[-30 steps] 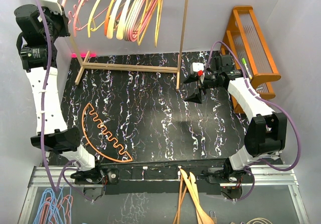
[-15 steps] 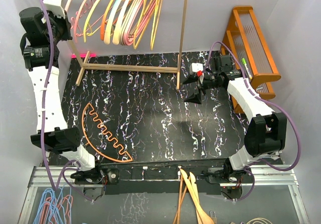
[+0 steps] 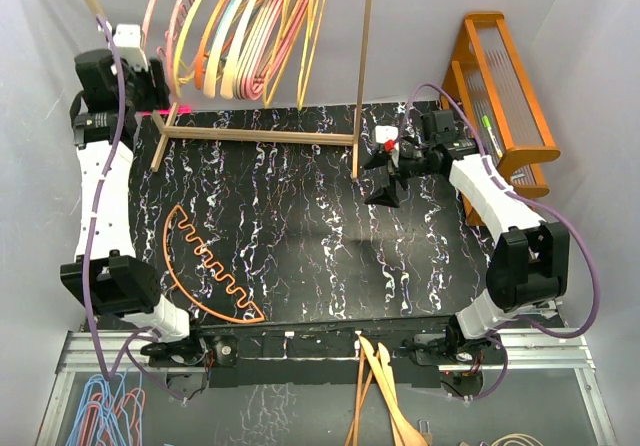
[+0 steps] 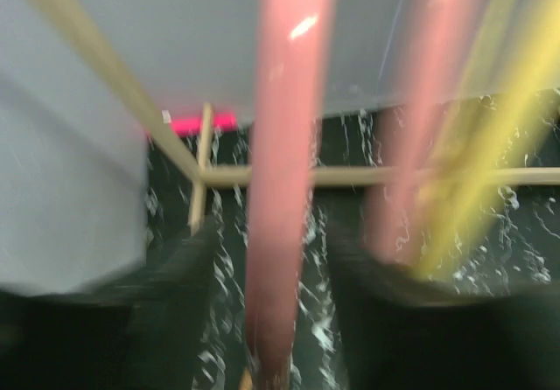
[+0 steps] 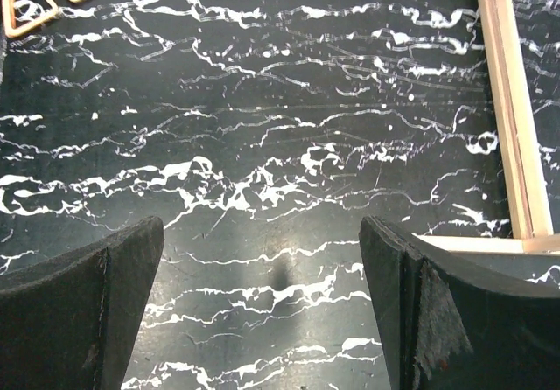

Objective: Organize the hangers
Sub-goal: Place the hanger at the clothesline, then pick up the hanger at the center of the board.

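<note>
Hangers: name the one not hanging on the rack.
The orange hanger with the wavy bar: it lies flat on the black table, while the others hang from the wooden rack.

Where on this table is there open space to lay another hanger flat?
The widest bare stretch of table lies between the orange hanger on the left and the right fingers. A narrower strip runs between that hanger and the rack's base bar. Above that bar it is crowded: the hung hangers bunch tightly together.
</note>
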Robot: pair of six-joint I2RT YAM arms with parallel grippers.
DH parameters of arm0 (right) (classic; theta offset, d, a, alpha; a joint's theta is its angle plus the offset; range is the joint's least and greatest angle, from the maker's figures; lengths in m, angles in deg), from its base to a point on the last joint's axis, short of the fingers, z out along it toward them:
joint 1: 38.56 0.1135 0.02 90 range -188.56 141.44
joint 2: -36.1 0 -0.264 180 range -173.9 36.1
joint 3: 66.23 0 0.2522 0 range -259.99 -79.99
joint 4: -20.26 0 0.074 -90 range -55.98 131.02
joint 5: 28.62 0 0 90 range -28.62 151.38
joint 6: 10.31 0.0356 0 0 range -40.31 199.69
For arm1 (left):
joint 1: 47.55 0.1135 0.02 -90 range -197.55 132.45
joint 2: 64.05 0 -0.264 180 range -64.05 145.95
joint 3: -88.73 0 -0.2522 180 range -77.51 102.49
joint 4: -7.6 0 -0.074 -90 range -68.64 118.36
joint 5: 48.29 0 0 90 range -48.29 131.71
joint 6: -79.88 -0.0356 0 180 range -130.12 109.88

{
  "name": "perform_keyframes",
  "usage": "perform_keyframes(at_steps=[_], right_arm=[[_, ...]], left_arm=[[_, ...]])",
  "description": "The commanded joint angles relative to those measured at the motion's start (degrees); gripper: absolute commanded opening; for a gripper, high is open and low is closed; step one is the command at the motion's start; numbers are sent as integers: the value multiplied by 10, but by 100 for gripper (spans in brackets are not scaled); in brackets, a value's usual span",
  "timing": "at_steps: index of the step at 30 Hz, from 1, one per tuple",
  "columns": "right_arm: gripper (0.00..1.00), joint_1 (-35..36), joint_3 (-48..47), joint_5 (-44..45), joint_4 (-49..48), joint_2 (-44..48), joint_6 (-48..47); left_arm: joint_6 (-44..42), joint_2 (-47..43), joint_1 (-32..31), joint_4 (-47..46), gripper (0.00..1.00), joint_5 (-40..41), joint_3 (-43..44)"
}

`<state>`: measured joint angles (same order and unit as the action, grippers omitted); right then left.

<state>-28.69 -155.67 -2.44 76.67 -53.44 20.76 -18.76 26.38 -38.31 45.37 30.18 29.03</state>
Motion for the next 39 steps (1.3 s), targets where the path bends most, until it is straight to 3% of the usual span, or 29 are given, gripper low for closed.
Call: perform_keyframes(at_steps=[1,2,4,7,11,14,17,22,27,32,39], right_arm=[[98,56,-35,90,-19,-32,48],[98,78,-34,113,-17,-39,45],[98,130,-15,141,-44,-43,41],[98,203,55,117,-195,-11,87],[98,282,15,173,-426,-77,387],[98,339,-54,245,-498,-151,474],[98,395,-111,241,-537,-229,454],[98,439,-198,210,-614,-358,502],[98,495,-288,212,-606,-470,417],[98,527,-371,249,-564,-550,337],[98,563,-468,422,-424,-630,168]], left_arm=[[76,-62,3,21,91,74,-90],[99,-69,4,25,96,80,-104],[149,-90,3,36,97,111,-144],[238,-160,5,67,97,203,-222],[329,-288,6,107,97,291,-357],[448,-327,-3,204,97,423,-397],[647,-317,-4,356,97,572,-398],[857,-292,-3,568,97,701,-323],[861,-376,-6,542,97,739,-334],[792,-335,-8,539,97,808,-326],[723,-342,-8,469,97,831,-366]])
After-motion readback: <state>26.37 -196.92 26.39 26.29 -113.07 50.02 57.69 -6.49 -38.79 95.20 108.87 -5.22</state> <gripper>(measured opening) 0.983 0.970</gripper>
